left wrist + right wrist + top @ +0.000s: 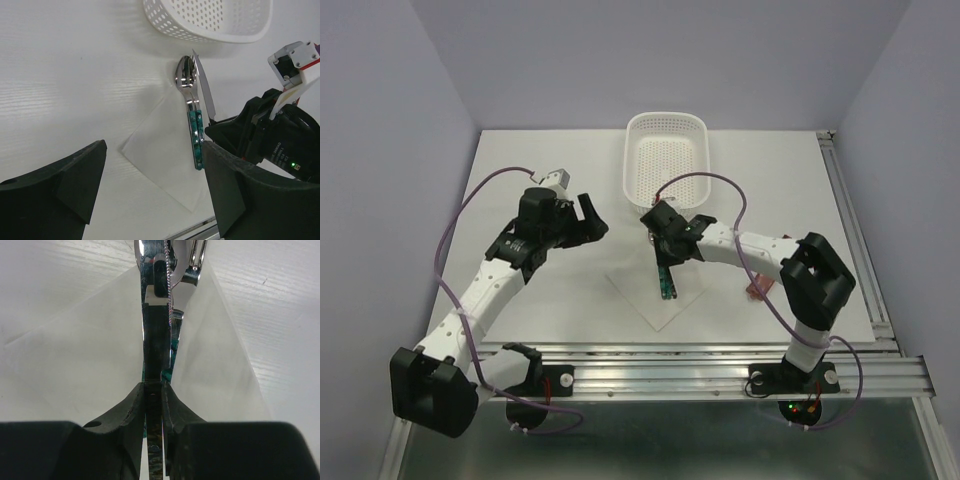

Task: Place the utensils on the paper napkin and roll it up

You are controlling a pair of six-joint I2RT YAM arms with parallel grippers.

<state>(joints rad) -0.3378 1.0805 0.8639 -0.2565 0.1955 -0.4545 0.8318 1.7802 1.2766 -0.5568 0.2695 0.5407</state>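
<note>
One knife (155, 340) sits pinched in my right gripper (154, 400) over the paper napkin (65, 355); my left gripper (154, 155) gapes wide.

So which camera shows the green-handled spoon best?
Left wrist: the spoon shows whole, shiny bowl to green handle. The top view shows only a green handle stub below the right pincer; the right wrist view, only green slivers behind the gripped knife.

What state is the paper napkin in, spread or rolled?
Spread: the paper napkin lies open as one flat, unrolled sheet, with the green-handled spoon lying partly on it.
</note>
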